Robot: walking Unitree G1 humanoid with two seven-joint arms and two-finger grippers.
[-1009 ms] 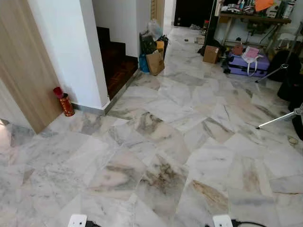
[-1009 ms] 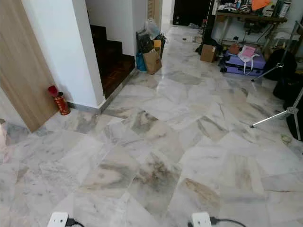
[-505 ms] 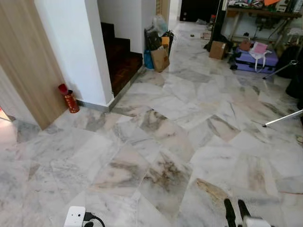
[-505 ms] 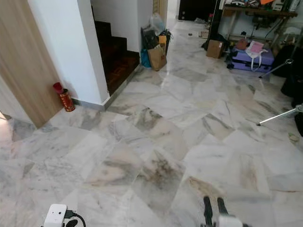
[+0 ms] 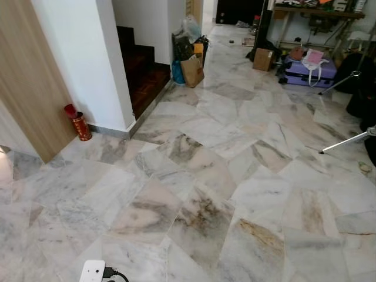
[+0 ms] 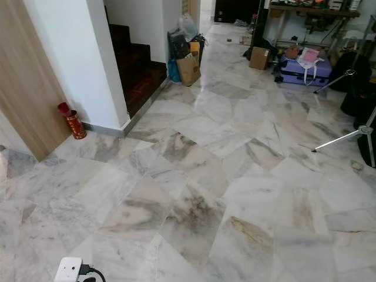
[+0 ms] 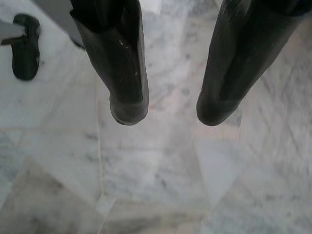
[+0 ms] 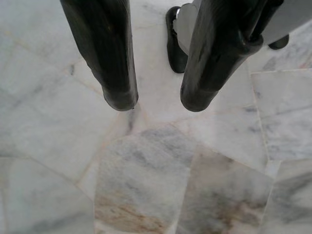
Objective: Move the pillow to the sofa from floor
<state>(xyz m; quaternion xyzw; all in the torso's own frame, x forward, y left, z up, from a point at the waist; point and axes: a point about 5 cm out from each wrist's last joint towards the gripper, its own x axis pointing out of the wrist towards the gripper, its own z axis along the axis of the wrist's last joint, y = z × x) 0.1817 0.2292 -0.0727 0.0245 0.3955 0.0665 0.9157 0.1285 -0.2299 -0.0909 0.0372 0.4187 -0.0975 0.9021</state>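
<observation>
Furthest left I see a light wooden wall panel (image 5: pixel 26 82), and at its foot a small red cylindrical canister (image 5: pixel 78 123) standing upright on the floor, just beside the corner of a white wall pillar (image 5: pixel 82 56). Past the pillar a dark wooden staircase (image 5: pixel 141 73) climbs away, with a brown paper bag (image 5: pixel 192 71) and other bags heaped near its far end. The pale grey-veined marble tile floor (image 5: pixel 205 176) runs across the whole room in front of me, with brownish patches in the nearer slabs. At the bottom edge on my left sits the white housing of my left arm (image 5: pixel 93 271) with a black cable. Further right, at the back, a small cardboard box (image 5: pixel 262 59) stands near a purple suitcase (image 5: pixel 305 69) under a cluttered wooden surface (image 5: pixel 311 12). A silver tripod leg (image 5: pixel 346 141) slants across the floor at the right edge. I can't find the pillow in any view. Left gripper (image 7: pixel 168 109) hangs over bare marble, fingers apart, holding nothing; right gripper (image 8: pixel 158 100) likewise, spread and empty, with the robot's black foot (image 8: pixel 174 41) beyond it.
</observation>
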